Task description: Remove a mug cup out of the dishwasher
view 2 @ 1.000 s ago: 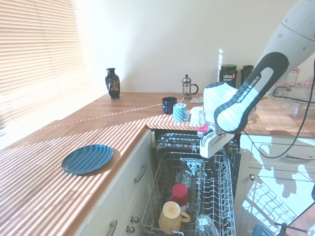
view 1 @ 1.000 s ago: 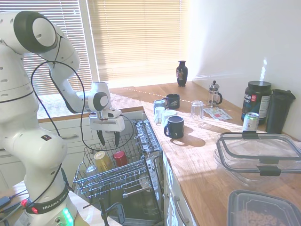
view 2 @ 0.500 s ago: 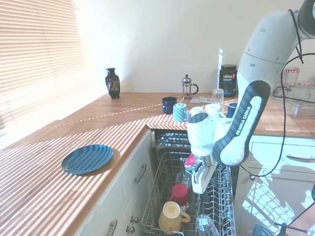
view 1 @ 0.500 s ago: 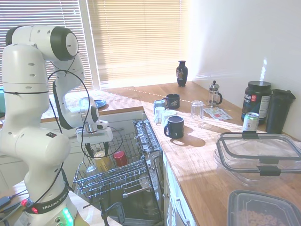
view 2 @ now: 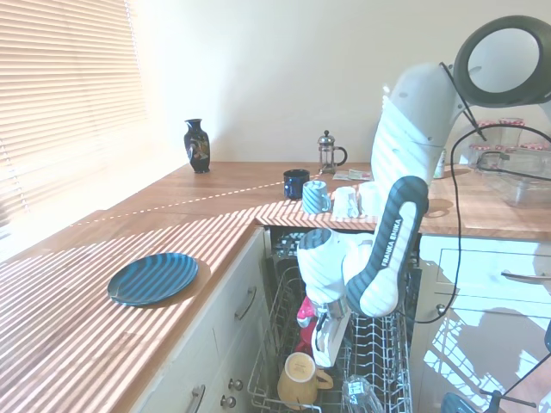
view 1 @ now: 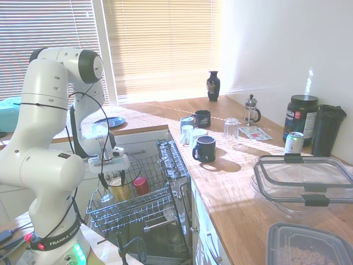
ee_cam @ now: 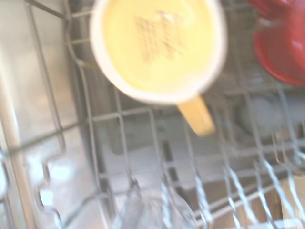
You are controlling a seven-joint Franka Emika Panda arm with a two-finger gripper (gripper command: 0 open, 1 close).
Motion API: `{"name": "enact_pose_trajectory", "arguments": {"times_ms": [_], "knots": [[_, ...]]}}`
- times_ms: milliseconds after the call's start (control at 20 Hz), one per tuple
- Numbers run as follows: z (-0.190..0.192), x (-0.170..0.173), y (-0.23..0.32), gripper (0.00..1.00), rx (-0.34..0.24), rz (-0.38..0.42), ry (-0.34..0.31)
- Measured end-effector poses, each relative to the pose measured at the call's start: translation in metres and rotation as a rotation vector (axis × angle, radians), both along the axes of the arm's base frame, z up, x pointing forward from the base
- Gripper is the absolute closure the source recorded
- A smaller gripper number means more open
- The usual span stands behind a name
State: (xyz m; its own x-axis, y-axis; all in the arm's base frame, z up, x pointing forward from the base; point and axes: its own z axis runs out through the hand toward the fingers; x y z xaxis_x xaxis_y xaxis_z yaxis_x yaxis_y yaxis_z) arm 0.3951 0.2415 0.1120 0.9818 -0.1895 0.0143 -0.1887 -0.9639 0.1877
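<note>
Mug cup (view 2: 301, 376) not yet grasped, sits in dishwasher (view 1: 135, 207) rack; end effector (view 2: 320, 342) just above, open.

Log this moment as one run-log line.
phase: approach | gripper: above mug cup, not gripping | mug cup: in dishwasher rack, base up, beside red cup | removal: not yet done

- Strong sun through the blinds (view 1: 160, 44) washes out the far window.
- Striped shadows cross the worktop (view 2: 103, 292).
- Wrist view blurred; the mug cup (ee_cam: 157, 47) looks soft.
</note>
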Motion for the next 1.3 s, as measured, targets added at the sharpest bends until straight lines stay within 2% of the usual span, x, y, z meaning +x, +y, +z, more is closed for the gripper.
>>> {"name": "enact_pose_trajectory", "arguments": {"times_ms": [800, 1300], "knots": [[-0.076, 0.024, 0.021, 0.0, -0.088, 0.098, 0.027], [-0.083, 0.056, 0.03, 0.0, -0.044, 0.148, 0.025]]}}
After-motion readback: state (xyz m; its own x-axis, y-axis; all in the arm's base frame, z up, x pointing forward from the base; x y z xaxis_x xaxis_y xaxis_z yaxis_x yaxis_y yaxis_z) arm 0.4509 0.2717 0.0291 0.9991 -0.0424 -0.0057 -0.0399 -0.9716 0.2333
